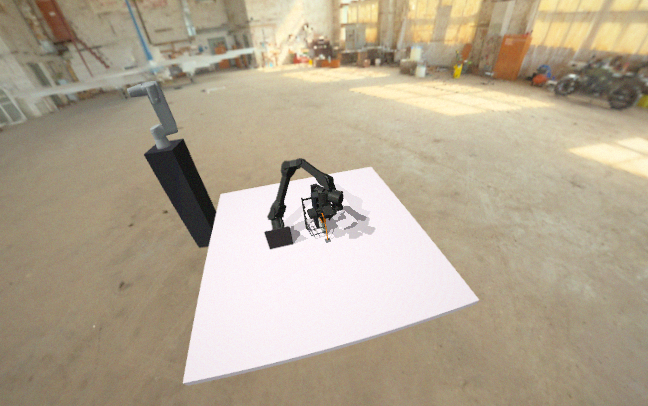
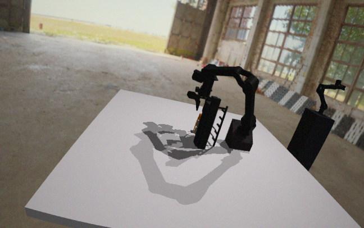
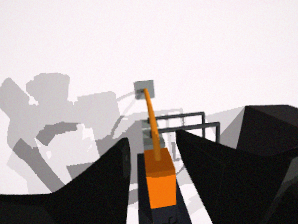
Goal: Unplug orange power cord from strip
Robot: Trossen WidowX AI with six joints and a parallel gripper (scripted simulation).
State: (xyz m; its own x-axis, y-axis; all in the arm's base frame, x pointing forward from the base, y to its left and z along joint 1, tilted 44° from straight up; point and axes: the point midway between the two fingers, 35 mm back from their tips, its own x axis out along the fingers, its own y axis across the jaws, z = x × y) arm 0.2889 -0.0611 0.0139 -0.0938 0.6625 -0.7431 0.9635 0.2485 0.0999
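Nearest the wrist camera, your gripper (image 1: 320, 222) (image 2: 198, 108) (image 3: 152, 139) was part open, its fingers spread to either side with nothing pinched between them. Ahead lay the orange plug (image 2: 200, 116) (image 3: 161, 189), against the upright black power strip (image 1: 314, 190) (image 2: 208, 123) (image 3: 167, 215) and apparently still seated. To do this well, you needed to center the fingers on the plug's block, come down until the pads flanked it, close squarely, then draw it straight out along its prongs; a sideways tug risked tipping the strip. Some faint marks on the strip were too small to read, and you could make out no brand. Beyond, the orange cord (image 1: 327, 231) (image 2: 195, 127) (image 3: 152, 120) ran to a small grey square (image 1: 328, 240) (image 2: 192, 131) (image 3: 137, 87) on the white table (image 1: 320, 300) (image 2: 126, 185) (image 3: 200, 40).
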